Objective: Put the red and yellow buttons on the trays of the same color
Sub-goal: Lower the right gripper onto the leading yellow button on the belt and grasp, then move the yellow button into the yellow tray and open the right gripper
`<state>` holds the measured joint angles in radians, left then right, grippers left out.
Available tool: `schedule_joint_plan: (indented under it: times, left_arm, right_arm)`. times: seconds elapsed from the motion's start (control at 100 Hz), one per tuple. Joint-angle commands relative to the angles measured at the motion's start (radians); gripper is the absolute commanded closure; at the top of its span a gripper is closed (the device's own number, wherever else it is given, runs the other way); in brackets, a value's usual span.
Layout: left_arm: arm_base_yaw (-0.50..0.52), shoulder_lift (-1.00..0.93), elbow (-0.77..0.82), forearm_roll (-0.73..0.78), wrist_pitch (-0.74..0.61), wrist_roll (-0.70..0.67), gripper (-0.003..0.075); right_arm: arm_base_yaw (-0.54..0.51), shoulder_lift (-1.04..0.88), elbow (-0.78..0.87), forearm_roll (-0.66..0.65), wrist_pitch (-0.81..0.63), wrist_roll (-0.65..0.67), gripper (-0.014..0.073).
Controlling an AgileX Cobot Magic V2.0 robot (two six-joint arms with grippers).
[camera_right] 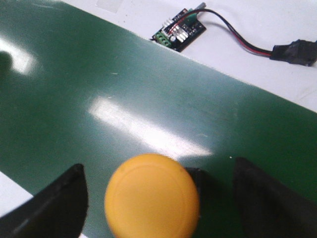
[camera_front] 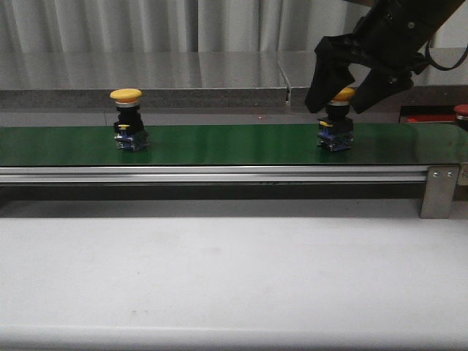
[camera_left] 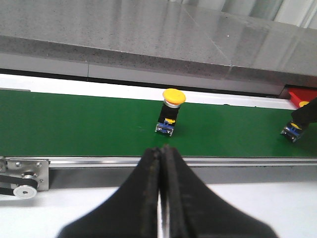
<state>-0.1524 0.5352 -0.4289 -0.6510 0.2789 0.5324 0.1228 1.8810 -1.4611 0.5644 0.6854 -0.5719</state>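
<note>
The right end effector (camera_front: 338, 93) hangs spread wide over the right yellow button (camera_front: 336, 121) on the green belt (camera_front: 219, 145), its two black fingers to either side of the cap and not touching it; in the front view the fingers hide most of that cap, and in the right wrist view the cap fills the lower middle, blurred, with the body beneath it hidden. The left yellow button (camera_front: 128, 119) stands upright on the belt well to the left, alone. The left end effector (camera_left: 161, 193) shows only in its own wrist view, its fingers pressed together with nothing between them, short of the belt's near rail. A red tray (camera_front: 426, 115) is mostly hidden at the far right behind the belt, and a dark-red cap (camera_front: 461, 110) is cut off by the frame edge. A small circuit board (camera_right: 180, 33) with a cable lies on the counter (camera_right: 277, 20) beyond the belt; no writing on it can be read.
</note>
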Motion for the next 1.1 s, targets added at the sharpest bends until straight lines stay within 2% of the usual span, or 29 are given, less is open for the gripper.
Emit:
schedule_joint_plan:
  times: [0.0, 0.08, 0.13, 0.29, 0.43, 0.62, 0.86, 0.98, 1.09]
  left_arm:
    - [-0.008, 0.000, -0.028, -0.021, -0.059, 0.001, 0.0739]
    - [-0.008, 0.000, -0.028, -0.021, -0.059, 0.001, 0.0739]
    - [-0.008, 0.000, -0.028, -0.021, -0.059, 0.001, 0.0739]
    - [-0.008, 0.000, -0.028, -0.021, -0.059, 0.001, 0.0739]
    - [-0.008, 0.000, -0.028, -0.021, -0.059, 0.001, 0.0739]
    - [-0.008, 0.000, -0.028, -0.021, -0.059, 0.001, 0.0739]
    - [-0.008, 0.000, -0.028, -0.021, -0.059, 0.001, 0.0739]
    - [-0.008, 0.000, -0.028, -0.021, -0.059, 0.001, 0.0739]
    - [-0.008, 0.000, -0.028, -0.021, -0.059, 0.001, 0.0739]
  right_arm:
    - [0.000, -0.048, -0.036, 0.029, -0.022, -0.015, 0.0161]
    - [-0.002, -0.048, -0.039, 0.029, -0.021, -0.015, 0.0305]
    - [-0.003, -0.051, -0.039, 0.029, -0.018, -0.015, 0.0336]
    - [-0.031, -0.089, -0.039, 0.025, 0.026, -0.003, 0.0337]
    - [-0.104, -0.175, -0.039, 0.018, 0.068, 0.018, 0.0337]
    - [-0.288, -0.304, -0.038, -0.013, 0.152, 0.052, 0.0337]
    - [-0.591, -0.358, -0.035, -0.025, 0.244, 0.056, 0.0337]
    - [-0.692, -0.347, 0.000, -0.024, 0.204, 0.058, 0.0337]
    - [-0.731, -0.324, 0.053, -0.023, 0.122, 0.058, 0.0337]
